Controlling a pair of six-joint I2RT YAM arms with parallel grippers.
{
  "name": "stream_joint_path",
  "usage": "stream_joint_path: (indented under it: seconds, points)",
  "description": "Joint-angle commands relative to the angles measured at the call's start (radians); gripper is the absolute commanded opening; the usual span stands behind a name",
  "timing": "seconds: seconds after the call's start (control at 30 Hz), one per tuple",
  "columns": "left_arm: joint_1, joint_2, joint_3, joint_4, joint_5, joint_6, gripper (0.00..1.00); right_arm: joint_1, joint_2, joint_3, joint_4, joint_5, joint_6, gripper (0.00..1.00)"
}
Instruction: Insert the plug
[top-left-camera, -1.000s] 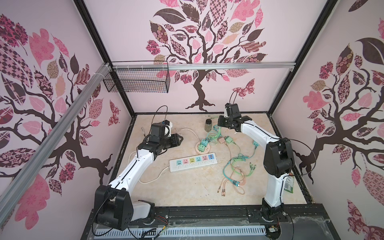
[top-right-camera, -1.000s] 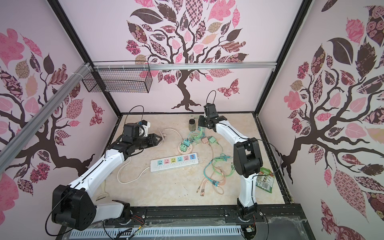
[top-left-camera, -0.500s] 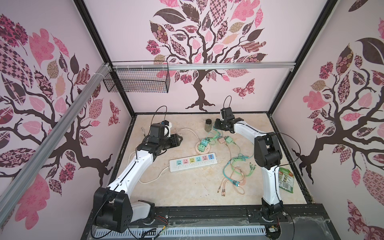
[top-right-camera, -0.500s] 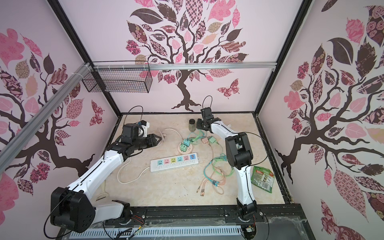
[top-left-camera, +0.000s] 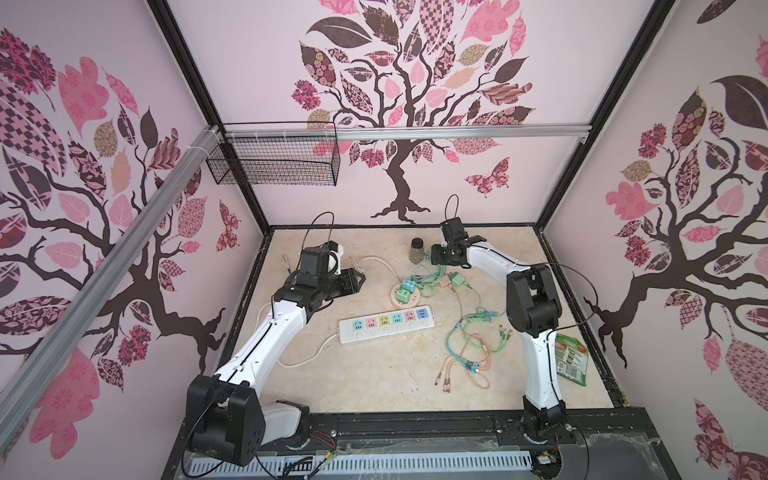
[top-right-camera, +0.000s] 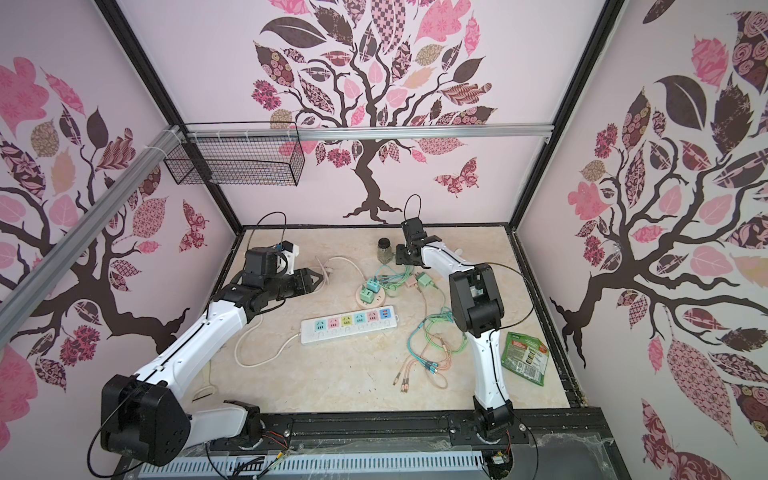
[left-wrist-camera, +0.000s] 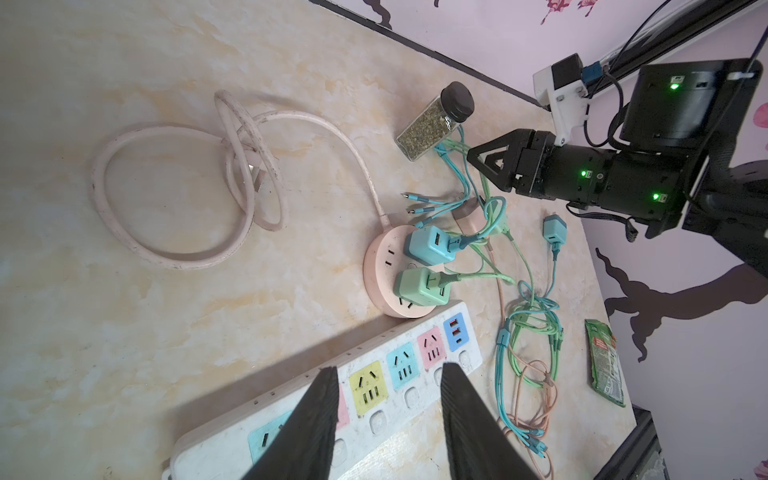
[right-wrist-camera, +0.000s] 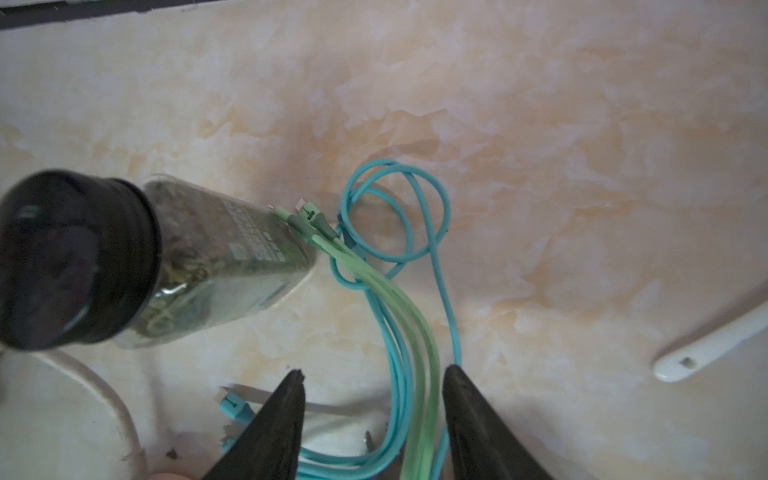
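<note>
A white power strip (top-left-camera: 386, 324) (top-right-camera: 350, 325) with coloured sockets lies mid-table; in the left wrist view it (left-wrist-camera: 399, 374) sits under my left gripper (left-wrist-camera: 389, 368), which is open and empty. In both top views that gripper (top-left-camera: 359, 279) (top-right-camera: 318, 278) hovers left of a round pink socket hub (top-left-camera: 405, 294) (left-wrist-camera: 382, 270) with a blue and a green plug in it. A loose teal plug (top-left-camera: 458, 279) (top-right-camera: 424, 279) (left-wrist-camera: 554, 229) lies right of the hub. My right gripper (top-left-camera: 436, 254) (top-right-camera: 400, 255) (right-wrist-camera: 375, 370) is open over blue and green cables (right-wrist-camera: 411, 316), holding nothing.
A spice jar (top-left-camera: 417, 249) (right-wrist-camera: 166, 257) stands just left of the right gripper. Tangled charging cables (top-left-camera: 473, 345) spread on the right, with a green packet (top-left-camera: 573, 359) by the right edge. The hub's pink cord (left-wrist-camera: 174, 199) coils at the back left. A wire basket (top-left-camera: 274, 166) hangs on the wall.
The right gripper has gone from shut to open and has moved down towards the cables, its elbow swinging in. The left arm has barely moved.
</note>
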Motion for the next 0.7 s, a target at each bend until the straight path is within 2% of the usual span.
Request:
stream_joint_path:
  seconds: [0.0, 0.13, 0.33, 0.5, 0.67]
  points:
    - [0.005, -0.013, -0.021, 0.003, 0.007, 0.016, 0.44, -0.037, -0.149, -0.039, -0.053, 0.044, -0.088, 0.63]
    - [0.005, -0.002, -0.019, 0.005, 0.015, 0.015, 0.45, -0.098, -0.257, -0.153, -0.013, -0.034, -0.131, 0.69]
    - [0.005, 0.003, -0.019, 0.015, 0.024, 0.009, 0.46, -0.108, -0.324, -0.295, -0.002, 0.034, -0.258, 0.72]
    - [0.005, 0.004, -0.014, 0.016, 0.034, 0.009, 0.46, -0.109, -0.356, -0.415, 0.044, -0.039, -0.317, 0.63]
    - [0.005, 0.006, -0.012, 0.011, 0.037, 0.013, 0.46, -0.108, -0.375, -0.472, 0.057, -0.180, -0.319, 0.59]
